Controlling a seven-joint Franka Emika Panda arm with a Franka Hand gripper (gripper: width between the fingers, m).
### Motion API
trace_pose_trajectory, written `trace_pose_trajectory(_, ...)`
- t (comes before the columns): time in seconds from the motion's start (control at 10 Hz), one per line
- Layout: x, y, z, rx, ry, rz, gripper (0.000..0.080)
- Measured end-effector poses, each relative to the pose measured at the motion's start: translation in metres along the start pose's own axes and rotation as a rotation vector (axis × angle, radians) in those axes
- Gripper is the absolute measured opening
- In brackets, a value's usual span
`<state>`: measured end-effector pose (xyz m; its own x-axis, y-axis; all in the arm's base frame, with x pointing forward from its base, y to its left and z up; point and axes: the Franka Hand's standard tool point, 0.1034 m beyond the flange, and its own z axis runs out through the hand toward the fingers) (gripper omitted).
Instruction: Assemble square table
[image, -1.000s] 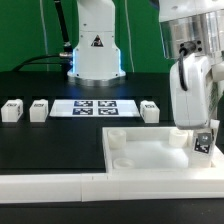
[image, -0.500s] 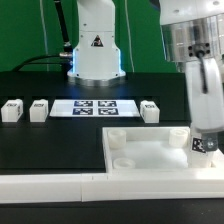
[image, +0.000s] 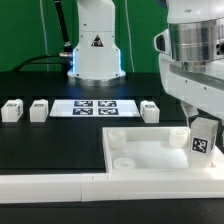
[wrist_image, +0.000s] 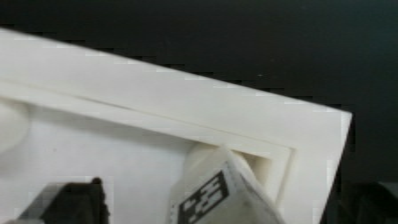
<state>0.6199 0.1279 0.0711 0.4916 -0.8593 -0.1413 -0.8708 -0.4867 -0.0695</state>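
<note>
Square table top (image: 150, 160) lies upturned at the near side, toward the exterior view's right, three of its corner sockets empty. Over its near right corner the gripper (image: 198, 118) has released a tilted leg block (image: 203, 140), jaws fully open; the wrist view shows that block just inside the rim (wrist_image: 267, 125). A spare leg block (image: 150, 110) stands just beyond the far rim. The marker board (image: 93, 108) lies further left, with two end blocks (image: 38, 109) to its left.

Risk, as judged: the block's tilt may leave it out of line with the socket. Pressing down so could jam it, shift the top or slip the grip.
</note>
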Motion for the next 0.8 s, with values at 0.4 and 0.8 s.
trace_pose_trajectory(0.4, 0.0058, -0.0058, -0.0039, -0.015, 0.043, -0.368, 0.0649)
trace_pose_trajectory(0.8, 0.0062, -0.0029, -0.0027, -0.017, 0.039, -0.157, 0.0293)
